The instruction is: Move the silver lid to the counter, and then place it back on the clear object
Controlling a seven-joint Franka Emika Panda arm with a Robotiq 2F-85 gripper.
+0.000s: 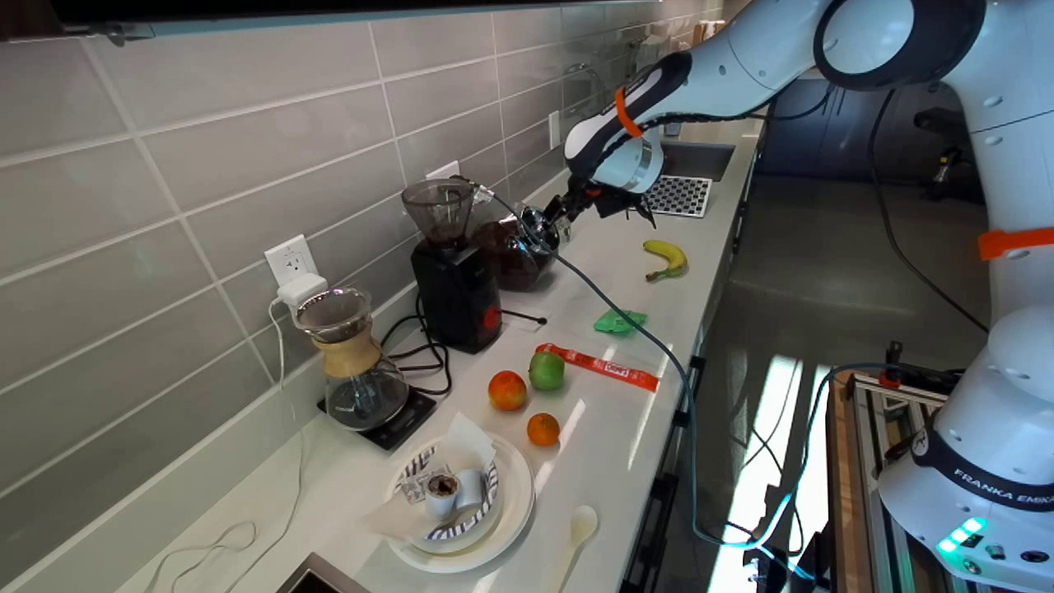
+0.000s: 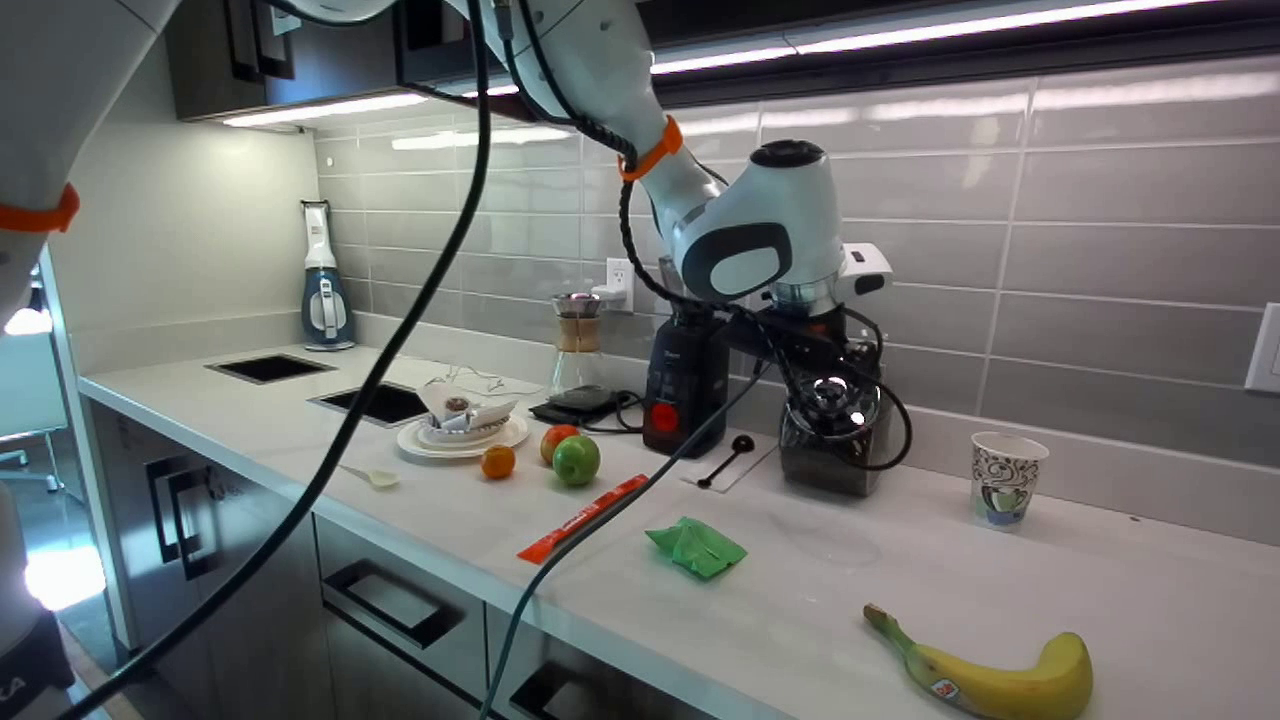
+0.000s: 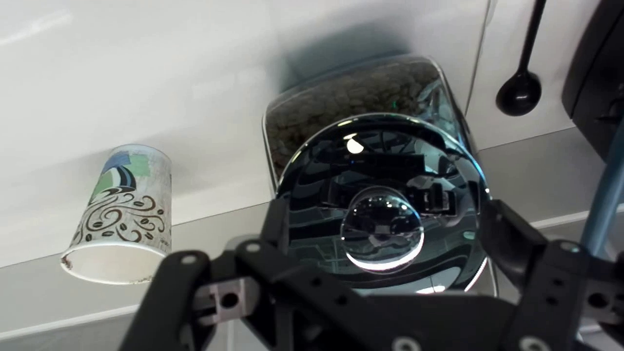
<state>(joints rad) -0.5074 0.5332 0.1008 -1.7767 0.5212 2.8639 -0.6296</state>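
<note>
Strip light (image 2: 935, 33) v. bright, lid (image 3: 382, 214) w/ glare.

Silver lid (image 3: 382, 209): round, mirror-bright, knobbed, slanted atop clear jar (image 3: 351, 97). Jar on pale counter (image 2: 880, 555).

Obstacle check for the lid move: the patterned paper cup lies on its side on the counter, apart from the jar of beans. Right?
Not on its side: the patterned paper cup stands upright, as an exterior view shows. It is on the counter, apart from the jar of beans.
</note>
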